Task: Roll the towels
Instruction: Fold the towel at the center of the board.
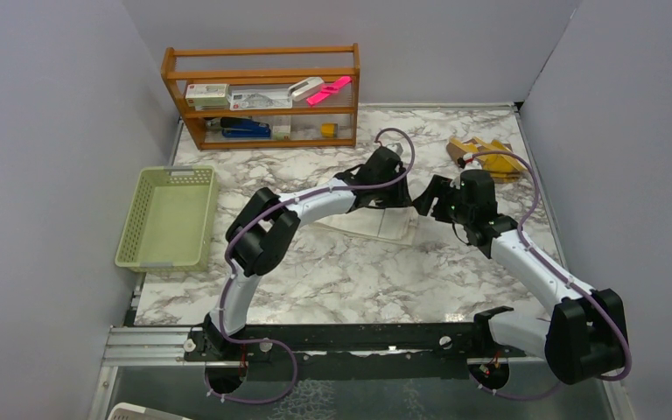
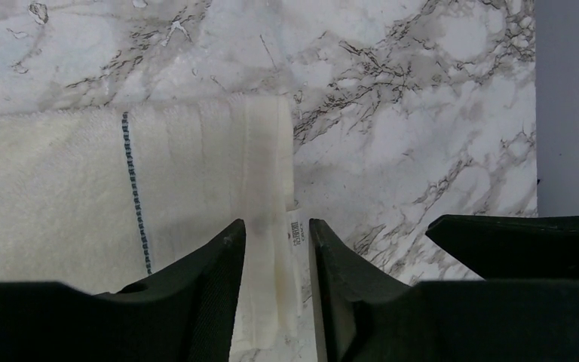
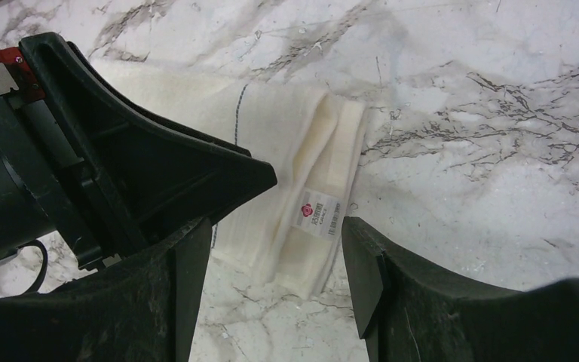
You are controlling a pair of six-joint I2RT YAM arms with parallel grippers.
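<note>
"Left wrist view first. What is the left gripper (image 2: 277, 226) doing?"

"It is standing partly open, low over the table. Its fingers (image 2: 219, 264) are straddling the folded end of the white towel (image 2: 60, 196). The hem is lying flat between them and is not being pinched. A small label (image 2: 295, 234) is showing at that end, just beside one finger."

"And the right gripper (image 3: 274, 226)?"

"It is hanging partly open and holding nothing. Its own wrist view is looking down on the same towel end, with a finger of the left gripper reaching in from the left, close beside it."

"Where is the white towel lying?"

"It is lying flat and unrolled on the marble table (image 1: 350, 271), about mid-table. The two grippers are facing each other over its right end. A blue stitched line (image 2: 136, 188) is running across it."

"The second towel?"

"The mustard-yellow towel (image 1: 481, 157) is sitting bunched near the far right corner, behind the right gripper and apart from it."

"Surroundings?"

"A pale green basket (image 1: 166, 219) is resting at the left edge of the table. A wooden rack (image 1: 262, 96) with small office items is standing against the back wall."
</note>
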